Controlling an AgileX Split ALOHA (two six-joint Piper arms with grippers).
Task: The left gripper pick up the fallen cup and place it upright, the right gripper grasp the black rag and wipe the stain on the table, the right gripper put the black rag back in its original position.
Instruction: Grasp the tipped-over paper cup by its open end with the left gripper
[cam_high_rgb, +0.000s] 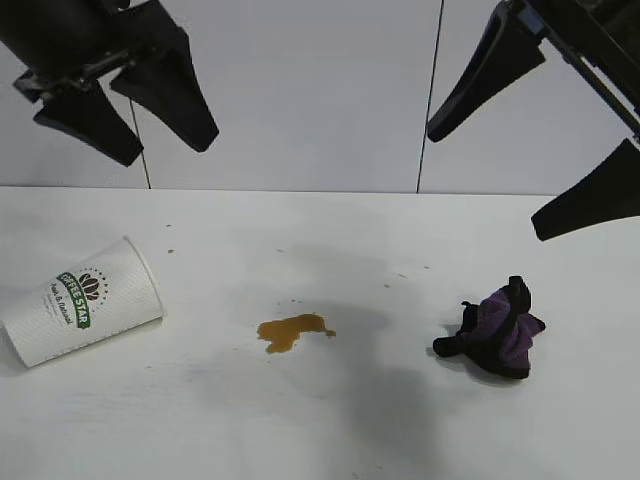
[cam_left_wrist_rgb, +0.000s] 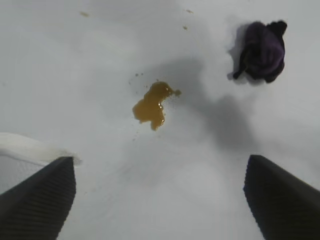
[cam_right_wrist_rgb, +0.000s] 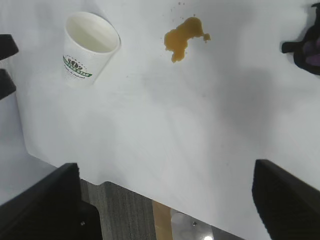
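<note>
The white cup (cam_high_rgb: 82, 299) with the green logo lies on its side at the table's left; it also shows in the right wrist view (cam_right_wrist_rgb: 87, 48), and its rim edges into the left wrist view (cam_left_wrist_rgb: 30, 148). The amber stain (cam_high_rgb: 291, 331) (cam_left_wrist_rgb: 151, 105) (cam_right_wrist_rgb: 183, 37) sits mid-table. The black and purple rag (cam_high_rgb: 496, 332) (cam_left_wrist_rgb: 261, 50) (cam_right_wrist_rgb: 308, 47) lies bunched at the right. My left gripper (cam_high_rgb: 128, 110) hangs open high above the cup. My right gripper (cam_high_rgb: 535, 170) hangs open high above the rag. Both are empty.
The white table (cam_high_rgb: 330, 420) has small brown specks near the stain. The right wrist view shows the table's edge (cam_right_wrist_rgb: 130, 187) with grey floor and a metal fitting below it. A panelled white wall stands behind the table.
</note>
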